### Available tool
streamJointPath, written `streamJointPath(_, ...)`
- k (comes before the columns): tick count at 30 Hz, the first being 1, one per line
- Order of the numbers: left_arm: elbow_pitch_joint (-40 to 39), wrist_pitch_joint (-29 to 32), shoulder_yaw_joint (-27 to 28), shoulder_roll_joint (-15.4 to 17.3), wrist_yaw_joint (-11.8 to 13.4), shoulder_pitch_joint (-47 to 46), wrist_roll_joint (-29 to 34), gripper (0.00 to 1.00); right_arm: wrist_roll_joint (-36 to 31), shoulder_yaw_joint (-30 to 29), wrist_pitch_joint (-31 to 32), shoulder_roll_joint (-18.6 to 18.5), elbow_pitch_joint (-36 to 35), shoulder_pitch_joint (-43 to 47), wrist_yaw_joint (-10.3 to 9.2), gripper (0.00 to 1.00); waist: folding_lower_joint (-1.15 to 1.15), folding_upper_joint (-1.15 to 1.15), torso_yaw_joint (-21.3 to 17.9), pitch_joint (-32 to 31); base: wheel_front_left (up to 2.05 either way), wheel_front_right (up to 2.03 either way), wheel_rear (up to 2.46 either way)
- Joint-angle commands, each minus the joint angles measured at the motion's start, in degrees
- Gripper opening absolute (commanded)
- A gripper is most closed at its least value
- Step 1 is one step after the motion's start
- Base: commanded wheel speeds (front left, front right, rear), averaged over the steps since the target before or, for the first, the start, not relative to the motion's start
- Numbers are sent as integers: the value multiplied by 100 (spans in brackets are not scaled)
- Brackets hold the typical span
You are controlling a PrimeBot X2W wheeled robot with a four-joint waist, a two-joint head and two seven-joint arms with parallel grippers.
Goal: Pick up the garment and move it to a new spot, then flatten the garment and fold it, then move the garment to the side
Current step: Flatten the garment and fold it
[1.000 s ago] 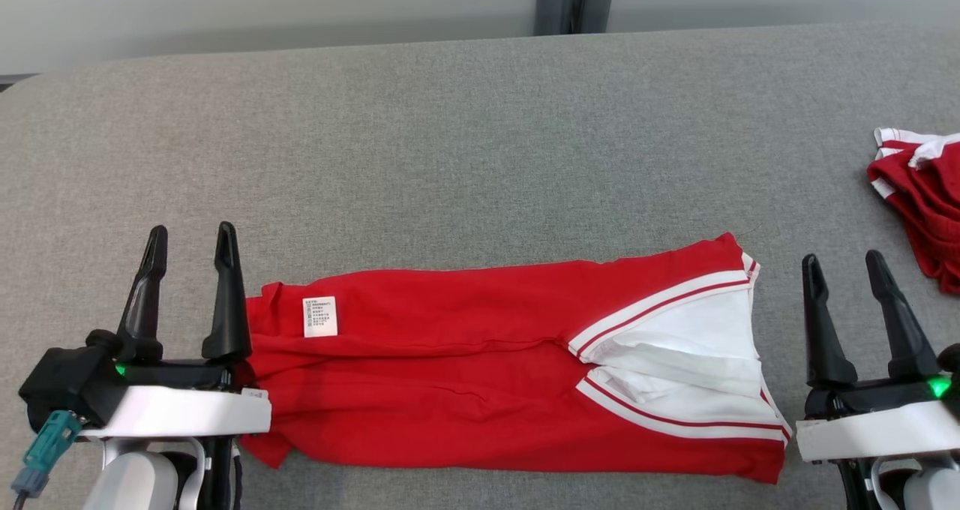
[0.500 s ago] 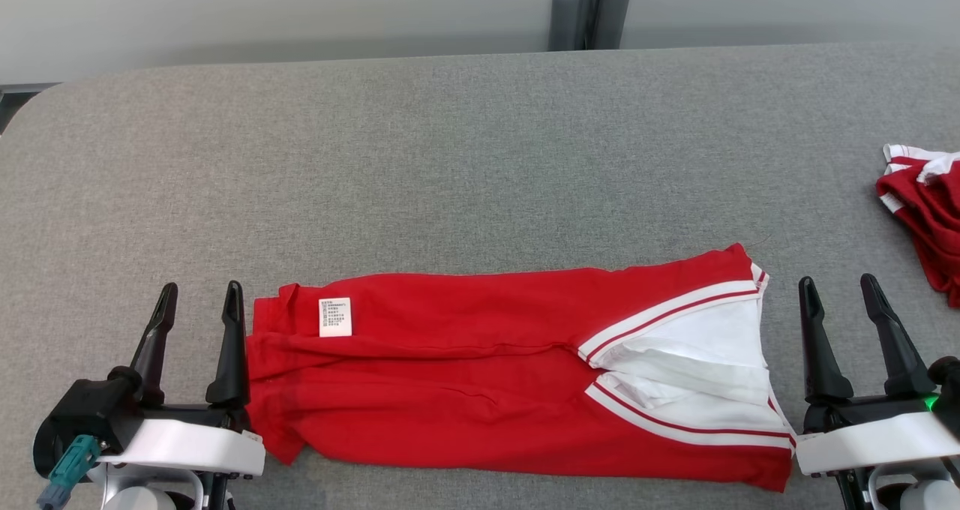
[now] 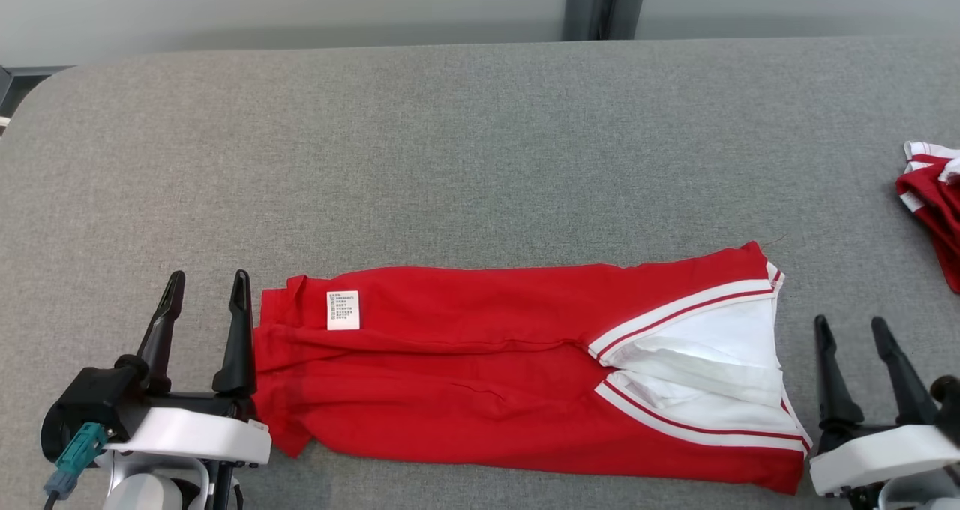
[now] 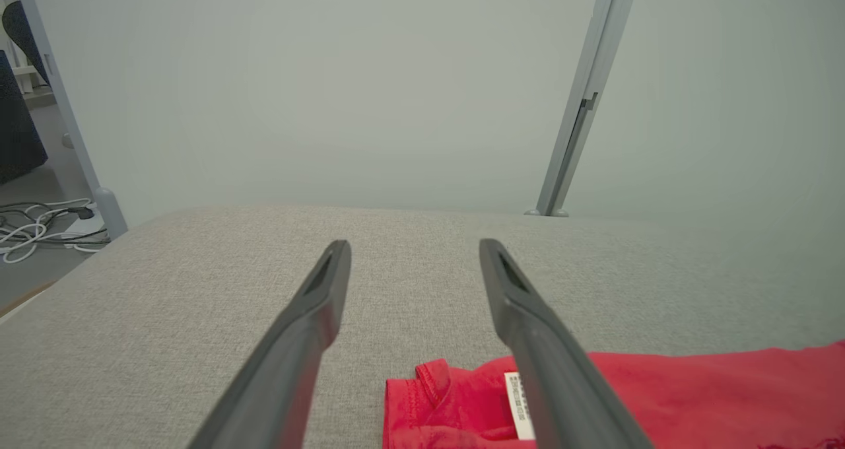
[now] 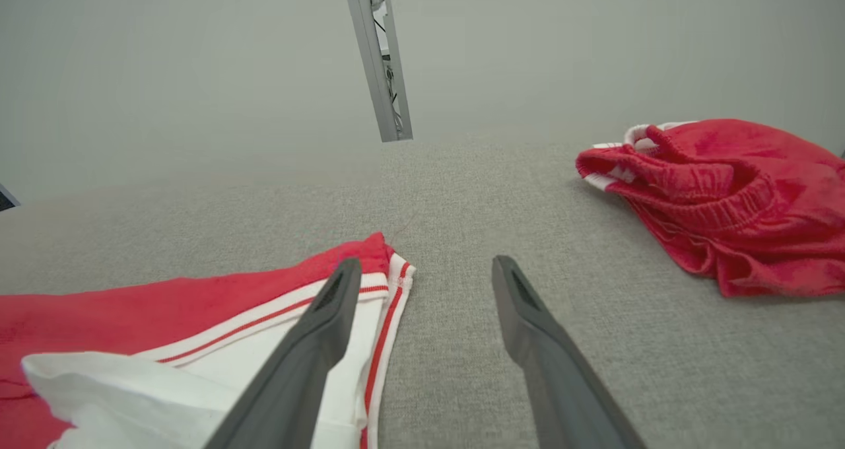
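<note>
As the garment (image 3: 517,375) lies in a long folded strip between both grippers, entry reads: mid-fold, by judgement.
- Left gripper (image 3: 209,274): jaws wide, empty. Inner finger just beside the end bearing the label (image 3: 343,310); contact uncertain.
- Right gripper (image 3: 850,319): jaws wide, empty. Striped white end near its inner side, apart.
- Surface (image 3: 450,157): grey cloth.
- Red pile (image 3: 930,210): beyond the right gripper's outer side.
- Handling: likely pinch every layer at one end and carry it level, edges matched.
</note>
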Motion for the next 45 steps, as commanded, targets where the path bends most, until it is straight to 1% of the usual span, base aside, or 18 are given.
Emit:
streamJointPath(1, 16, -6, 28, -3, -45, -123, 40, 100, 28, 31, 7, -21, 124, -56, 1, 100, 0, 0, 12, 27, 0, 0, 0)
streamJointPath(9, 113, -6, 55, -95, -140, -251, 122, 100, 370, 608, 94, -6, 1071, -378, 1, 100, 0, 0, 43, 148, 0, 0, 0)
streamJointPath(14, 192, -6, 74, -148, -192, -282, 151, 100, 651, 1062, 528, -39, 1609, -464, 2, 100, 0, 0, 71, 173, 0, 0, 0)
streamJointPath(18, 235, -6, 110, -178, -219, -307, 170, 100, 888, 1443, 836, -103, 1853, -472, 9, 100, 0, 0, 69, 177, 0, 0, 0)
streamJointPath(19, 243, -6, 118, -187, -232, -314, 179, 100, 948, 1503, 844, -126, 1870, -507, 8, 69, 0, 0, 66, 182, 0, 0, 0)
streamJointPath(20, 248, -6, 129, -193, -247, -323, 190, 100, 989, 1598, 930, -158, 1899, -529, 9, 12, 0, 0, 62, 184, 0, 0, 0)
streamJointPath(21, 253, -6, 141, -196, -242, -329, 197, 100, 1024, 1649, 940, -181, 1903, -546, 15, 0, 0, 0, 56, 187, 0, 0, 0)
streamJointPath(24, 268, -6, 169, -207, -268, -357, 230, 100, 1127, 1750, 925, -291, 1879, -637, 1, 0, 0, 0, 49, 198, 0, 0, 0)
streamJointPath(29, 287, -6, 194, -237, -298, -368, 262, 100, 1315, 1736, 811, -481, 1782, -738, -1, 0, 0, 0, 55, 187, 0, 0, 0)
streamJointPath(30, 295, -6, 213, -248, -314, -364, 268, 100, 1376, 1673, 746, -618, 1748, -733, -20, 0, 0, 0, 57, 178, 0, 0, 0)
streamJointPath(37, 325, -6, 294, -267, -326, -336, 343, 100, 1486, 1399, 664, -1060, 1665, -592, -25, 0, 0, 0, 14, 163, 0, 0, 0)
streamJointPath(41, 325, -6, 340, -288, -318, -337, 369, 100, 1459, 1090, 590, -1369, 1619, -469, -22, 0, 0, 0, -37, 172, 0, 0, 0)
streamJointPath(45, 336, -6, 370, -298, -332, -352, 404, 100, 1452, 832, 604, -1603, 1495, -365, -12, 0, 0, 0, -100, 168, 0, 0, 0)
